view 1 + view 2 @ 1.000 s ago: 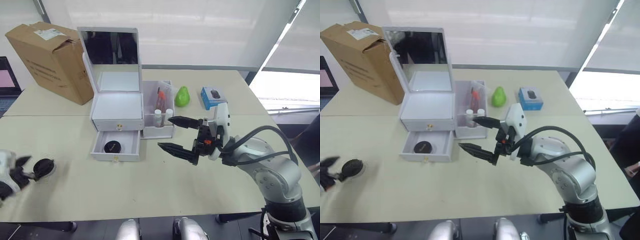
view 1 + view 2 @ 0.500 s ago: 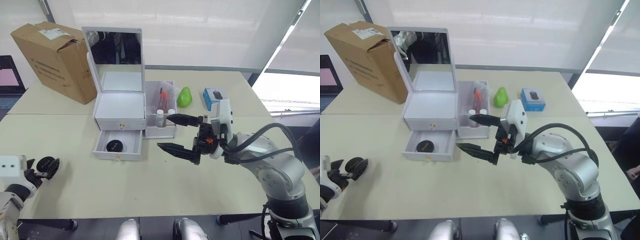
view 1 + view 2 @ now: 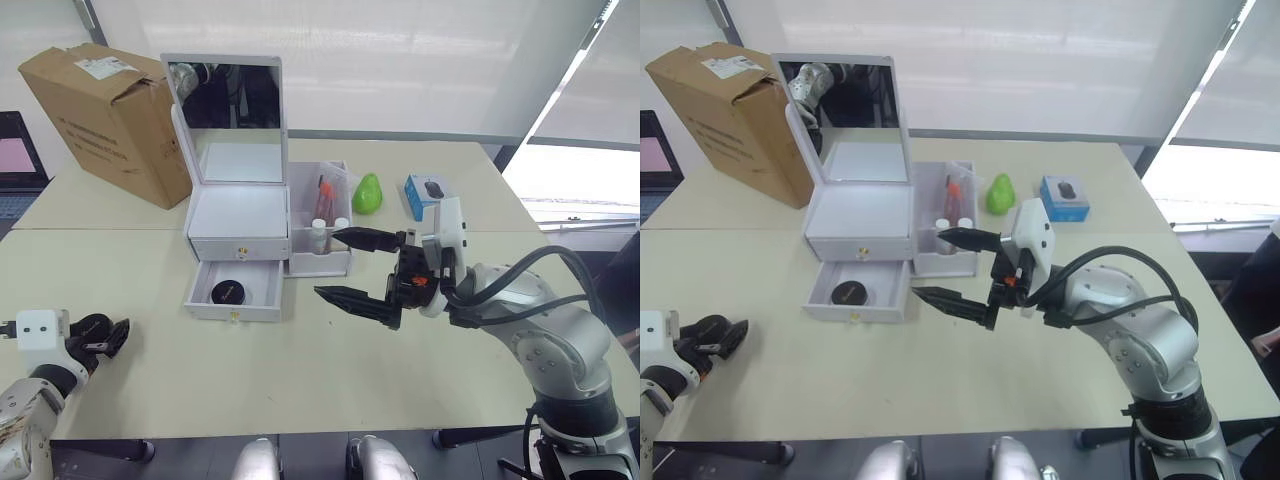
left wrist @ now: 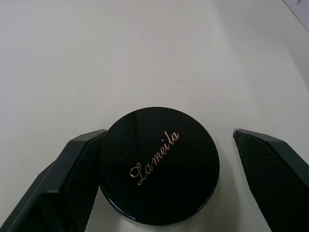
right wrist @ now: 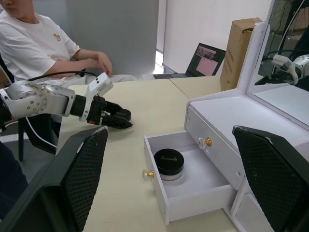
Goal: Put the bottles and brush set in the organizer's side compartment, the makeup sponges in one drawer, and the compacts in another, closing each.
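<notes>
- Left pincer (image 3: 112, 337), low over the worktop near its front left corner, is spread around a black compact (image 4: 159, 166). One finger (image 4: 77, 169) touches the compact's side and the other stands apart, so nothing is gripped yet.
- Compared with a second ago, the left arm reaches further in from the worktop's left edge, though the camera has shifted as well. The compact sits on the worktop between the fingers much as it did then. I judge this to be the pickup of the second compact, with closing on it the next step.
- Right gripper (image 3: 350, 268) hangs wide open and empty above the middle of the worktop, just in front of the side compartment (image 3: 320, 262). It has kept that pose over the last second.
- Lower drawer (image 3: 233, 296) of the organizer (image 3: 238, 215) is pulled out and already holds one compact (image 3: 226, 292). The upper drawer (image 3: 238, 250) is shut.
- Side compartment already holds two bottles (image 3: 317, 232) and the brush set (image 3: 322, 195).
- Beyond it, toward the worktop's far edge, a green pear lies outside any drawer.
</notes>
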